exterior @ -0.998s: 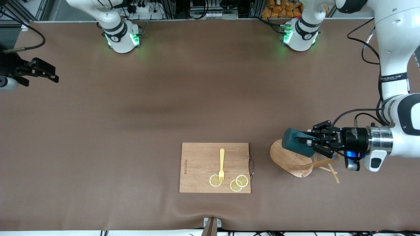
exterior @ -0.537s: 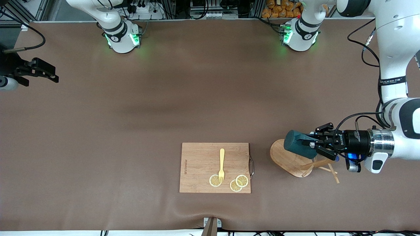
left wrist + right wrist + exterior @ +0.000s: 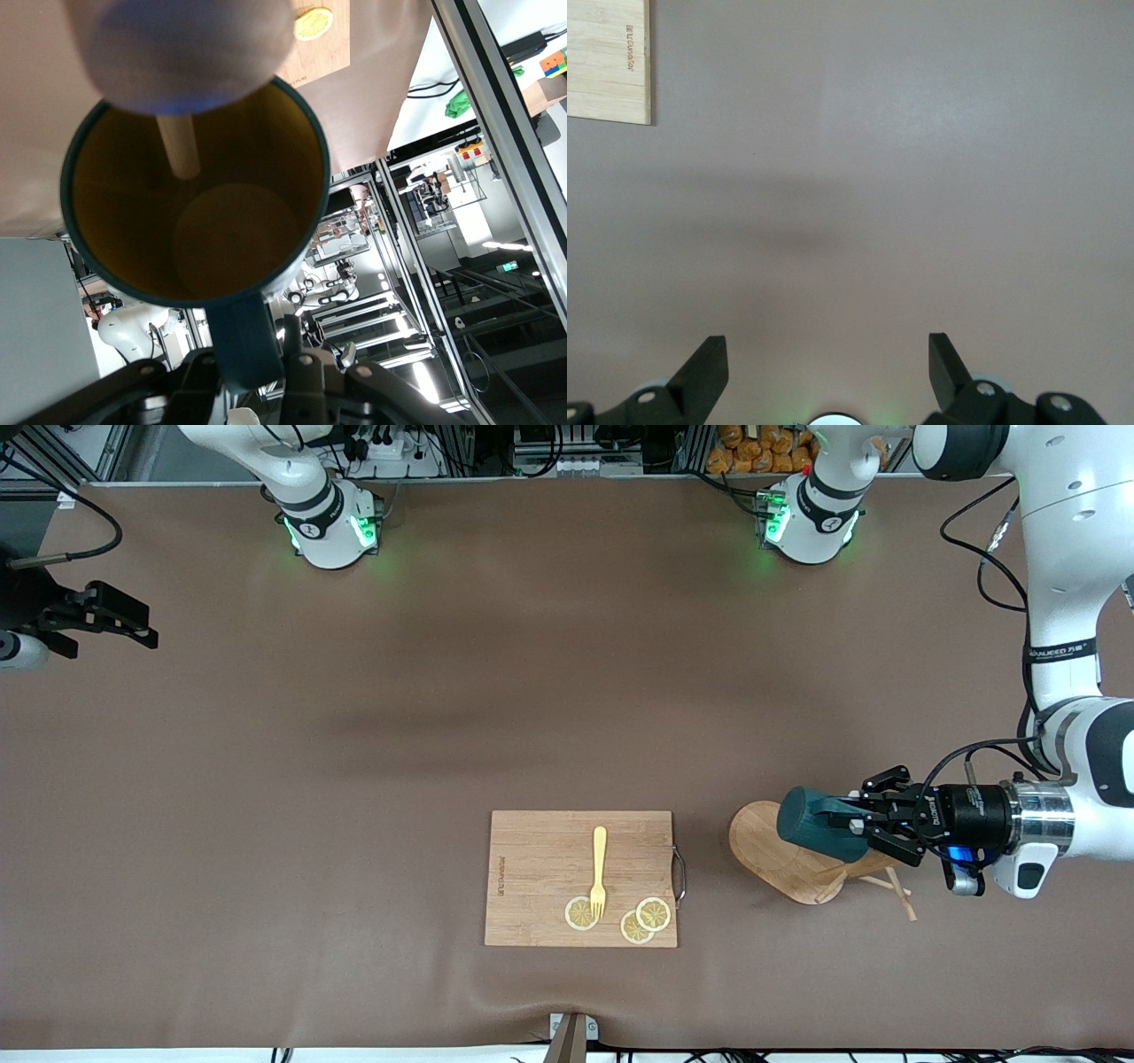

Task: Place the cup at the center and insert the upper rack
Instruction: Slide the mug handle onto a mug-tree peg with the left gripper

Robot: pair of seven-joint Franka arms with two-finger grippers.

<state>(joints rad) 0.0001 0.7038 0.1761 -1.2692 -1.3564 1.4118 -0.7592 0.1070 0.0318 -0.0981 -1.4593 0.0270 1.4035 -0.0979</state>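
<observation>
The teal cup (image 3: 819,824) lies sideways in the air in my left gripper (image 3: 852,821), which is shut on its handle. In the left wrist view, the cup's yellow inside (image 3: 195,204) faces the camera and my left gripper (image 3: 248,363) clamps the handle. A thin wooden dowel (image 3: 182,146) reaches into the cup's mouth. The wooden rack (image 3: 780,855) stands upright by the cup, with its pegs (image 3: 895,890) toward the left arm's end. My right gripper (image 3: 142,633) waits open and empty at the right arm's end; it also shows in the right wrist view (image 3: 828,354).
A rectangular cutting board (image 3: 580,877) lies beside the rack toward the right arm's end. It carries a yellow fork (image 3: 599,868) and lemon slices (image 3: 642,919). Its corner shows in the right wrist view (image 3: 607,57). Brown cloth (image 3: 443,735) covers the table.
My left gripper has drawn the cup a little toward the left arm's end and slightly lower, away from the rack's oval base. The right arm has not moved.
</observation>
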